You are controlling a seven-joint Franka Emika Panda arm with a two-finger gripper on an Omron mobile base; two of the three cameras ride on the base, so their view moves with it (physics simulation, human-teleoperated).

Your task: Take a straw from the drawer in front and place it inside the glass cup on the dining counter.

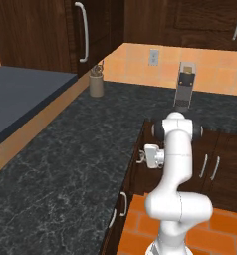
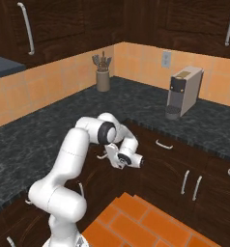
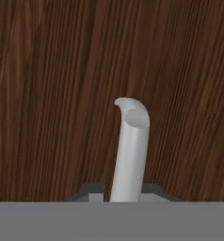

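The drawer (image 3: 52, 94) shows as a dark brown wood front right in front of the hand camera. Its curved silver handle (image 3: 130, 150) runs up from between my two dark fingertips (image 3: 92, 192). My gripper (image 3: 122, 190) is shut on the handle, one tip hugging each side. From the base cameras my gripper (image 1: 140, 158) (image 2: 104, 155) is pressed against the cabinet face just under the black counter's edge. The straw is hidden inside the drawer. The glass cup is out of view, and the dining counter shows at the left edge of both base views.
A black speckled granite counter (image 1: 65, 149) wraps the corner, with a coffee machine (image 2: 184, 91) and a utensil holder (image 2: 103, 77) on it. Lower cabinet doors (image 2: 192, 185) and another drawer handle (image 2: 164, 144) lie to the right. Orange tile floor (image 2: 136, 222) lies below.
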